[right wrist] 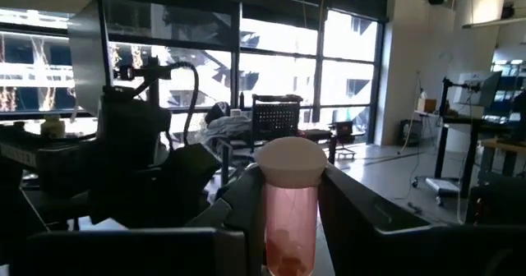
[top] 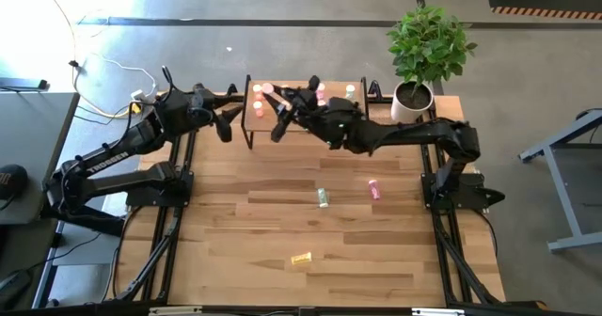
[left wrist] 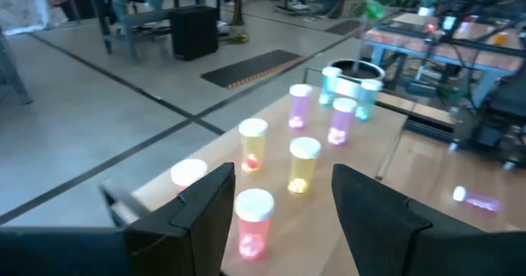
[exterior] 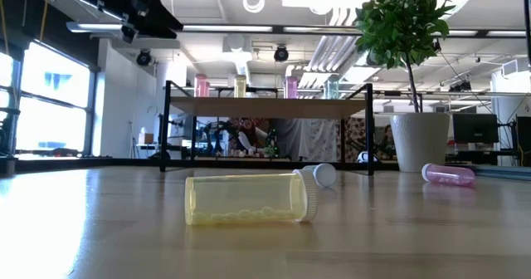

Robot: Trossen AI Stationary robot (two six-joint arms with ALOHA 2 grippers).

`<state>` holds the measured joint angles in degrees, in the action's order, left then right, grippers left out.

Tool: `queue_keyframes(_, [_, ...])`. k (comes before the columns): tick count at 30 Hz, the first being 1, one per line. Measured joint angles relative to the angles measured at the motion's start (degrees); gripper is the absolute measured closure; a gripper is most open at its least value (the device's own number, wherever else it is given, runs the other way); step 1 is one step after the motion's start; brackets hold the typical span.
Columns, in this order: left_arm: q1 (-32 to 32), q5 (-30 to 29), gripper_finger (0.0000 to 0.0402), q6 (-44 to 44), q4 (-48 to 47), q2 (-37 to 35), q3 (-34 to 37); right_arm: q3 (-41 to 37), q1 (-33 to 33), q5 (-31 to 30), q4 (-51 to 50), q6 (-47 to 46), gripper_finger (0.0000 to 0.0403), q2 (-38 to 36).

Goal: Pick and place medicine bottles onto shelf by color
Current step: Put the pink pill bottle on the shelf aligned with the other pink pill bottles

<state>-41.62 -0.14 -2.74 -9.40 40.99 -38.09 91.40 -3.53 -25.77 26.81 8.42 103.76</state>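
The right gripper (right wrist: 292,227), fingers clamping a red bottle (right wrist: 289,210) above the shelf (top: 282,118), should lower it upright beside the other reds while the left gripper (left wrist: 279,218) waits, fingers apart.

We look down on a table (top: 282,231) with the shelf (top: 306,104) standing at its far edge, between the two arms. Several bottles (top: 266,96) stand upright on the shelf, grouped toward its left end and middle, with two more near its right end. To the right of the shelf, at the table's far right corner, sits a potted plant (top: 423,57). The left gripper (top: 226,118) hangs just beside the shelf's left end. The right gripper (top: 280,109) reaches over the shelf from the right. Three more bottles lie on their sides on the open table nearer us: one (top: 324,197) at the middle, one (top: 375,189) to its right, one (top: 301,258) closer to the near edge.
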Motion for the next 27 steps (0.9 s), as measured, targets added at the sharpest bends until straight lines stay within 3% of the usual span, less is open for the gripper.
queue_keyframes(10, [-5.67,3.96,0.0206,0.00,-0.33,0.02,0.00,-1.51,-1.57,2.61,-2.43,-9.43,0.0319,6.33])
queue_keyframes(18, [-6.11,4.65,0.0206,1.38,-0.31,0.02,0.00,-1.53,-4.23,8.12,-3.02,-15.39,0.0319,11.54])
queue_keyframes(27, [-6.11,4.61,0.0206,1.90,-0.32,0.02,-0.02,-1.55,-5.22,9.76,-3.17,-17.02,0.0319,14.81])
